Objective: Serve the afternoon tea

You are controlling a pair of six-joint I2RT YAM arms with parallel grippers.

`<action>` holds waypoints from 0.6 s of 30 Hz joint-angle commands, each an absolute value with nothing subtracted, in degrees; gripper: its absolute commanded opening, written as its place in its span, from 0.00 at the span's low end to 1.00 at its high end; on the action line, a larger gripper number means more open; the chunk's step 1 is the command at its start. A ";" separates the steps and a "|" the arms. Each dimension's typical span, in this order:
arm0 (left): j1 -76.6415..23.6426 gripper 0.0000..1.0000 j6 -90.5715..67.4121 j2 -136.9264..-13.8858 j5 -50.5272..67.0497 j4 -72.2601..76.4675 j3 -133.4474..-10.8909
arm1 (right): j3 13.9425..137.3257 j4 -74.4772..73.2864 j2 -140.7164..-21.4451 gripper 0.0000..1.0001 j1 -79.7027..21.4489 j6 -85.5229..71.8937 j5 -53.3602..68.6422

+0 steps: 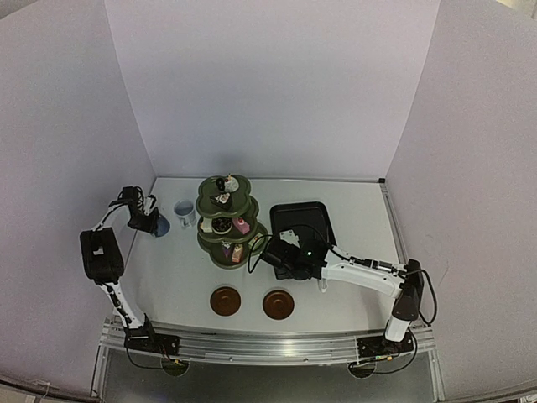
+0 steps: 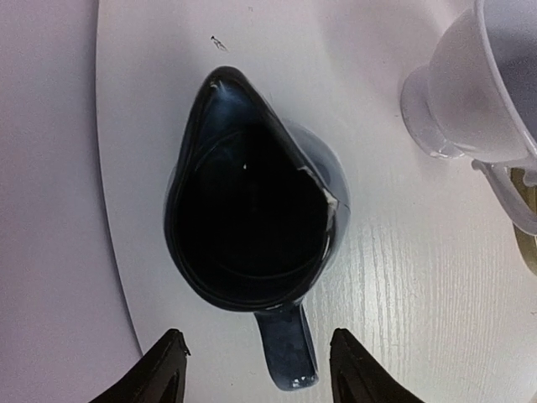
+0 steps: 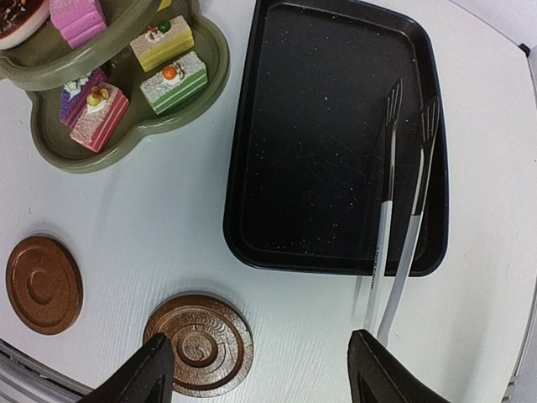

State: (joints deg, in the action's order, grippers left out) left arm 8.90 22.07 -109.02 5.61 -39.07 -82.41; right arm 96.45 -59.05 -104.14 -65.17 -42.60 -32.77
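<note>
Left pincer (image 2: 258, 336) spread, pinching nothing: dark-blue cup (image 2: 252, 227) just ahead, handle between the fingertips, clear of both; pale cup (image 2: 470, 92) ahead to the right. Right pincer (image 3: 262, 337) likewise spread, empty: saucer (image 3: 200, 344) by the left fingertip, stand (image 3: 216, 63) with cakes (image 3: 174, 82) ahead-left, tray (image 3: 327, 134) holding tongs (image 3: 386, 218) ahead.

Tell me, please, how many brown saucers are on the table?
2. One saucer lies near the front edge, in front of the stand; the other saucer lies just to its right. Both bare; none seems hidden.
</note>
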 commanded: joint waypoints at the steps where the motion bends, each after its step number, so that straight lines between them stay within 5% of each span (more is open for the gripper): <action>1: 8.37 0.55 20.99 -110.63 5.53 -37.60 -83.31 | 98.28 -60.19 -104.25 0.69 -64.95 -42.78 -33.27; 6: 8.34 0.53 21.39 -110.78 5.11 -37.80 -82.15 | 98.17 -60.36 -104.19 0.69 -65.00 -43.01 -33.33; 12: 8.27 0.32 20.81 -111.90 5.10 -36.64 -82.35 | 99.20 -60.55 -105.02 0.69 -64.98 -42.30 -33.09; 18: 8.34 0.28 21.34 -113.37 4.01 -36.58 -83.08 | 98.93 -60.73 -104.50 0.69 -64.99 -42.72 -33.30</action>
State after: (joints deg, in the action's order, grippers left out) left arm 8.56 21.02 -112.21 5.35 -38.28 -82.11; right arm 97.34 -59.66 -104.16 -65.17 -42.44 -32.80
